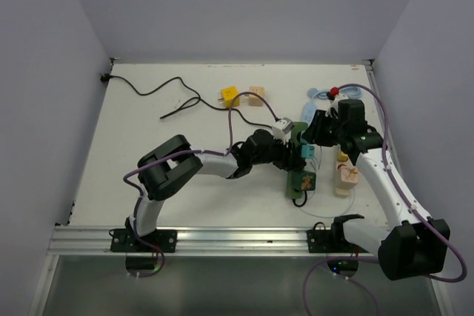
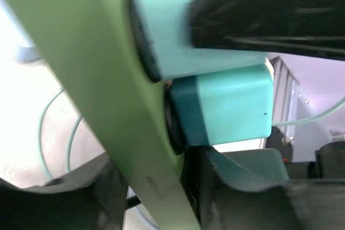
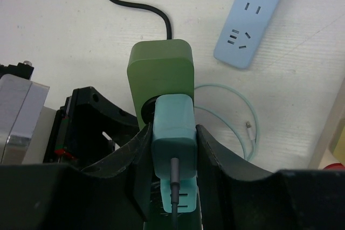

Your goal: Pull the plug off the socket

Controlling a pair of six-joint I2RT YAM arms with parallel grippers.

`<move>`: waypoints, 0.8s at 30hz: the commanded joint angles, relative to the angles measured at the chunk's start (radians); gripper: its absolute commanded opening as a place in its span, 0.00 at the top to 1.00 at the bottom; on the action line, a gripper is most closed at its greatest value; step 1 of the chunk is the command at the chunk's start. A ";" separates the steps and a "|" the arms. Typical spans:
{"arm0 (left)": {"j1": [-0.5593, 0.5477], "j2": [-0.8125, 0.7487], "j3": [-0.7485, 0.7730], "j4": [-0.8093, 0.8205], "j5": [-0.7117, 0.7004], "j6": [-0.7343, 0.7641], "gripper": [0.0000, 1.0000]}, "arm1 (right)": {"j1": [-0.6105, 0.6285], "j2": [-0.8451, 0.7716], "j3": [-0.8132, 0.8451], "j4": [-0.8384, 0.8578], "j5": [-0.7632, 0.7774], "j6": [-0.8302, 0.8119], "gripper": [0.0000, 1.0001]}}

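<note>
The right gripper [image 3: 173,133] pinches the plug [image 3: 172,122].
Unclear whether the left gripper [image 1: 283,155] clamps; an unbraced socket [image 3: 160,65] could lift.

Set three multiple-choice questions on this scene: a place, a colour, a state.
1. The light blue strip lies: A on the table, apart from the green strip; B on top of it; C inside a box.
2. The plug between the right fingers is: A red; B teal; C yellow.
3. That plug is: A loose on the table; B dangling; C seated in the green strip.
A, bare table separates them; B, its casing shows; C, its base sits in the strip.
</note>
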 commanded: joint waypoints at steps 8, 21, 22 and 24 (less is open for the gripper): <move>-0.005 -0.010 -0.001 0.027 -0.016 -0.033 0.88 | 0.004 -0.063 -0.008 0.075 0.012 0.039 1.00; 0.017 -0.001 0.060 -0.181 -0.102 -0.091 1.00 | 0.032 -0.092 -0.015 0.059 0.071 0.031 1.00; 0.023 -0.013 0.028 -0.162 -0.063 -0.105 1.00 | 0.032 -0.094 -0.025 0.064 0.066 0.034 1.00; 0.053 -0.034 -0.033 0.000 0.000 -0.155 1.00 | 0.027 -0.098 -0.038 0.079 0.075 0.057 1.00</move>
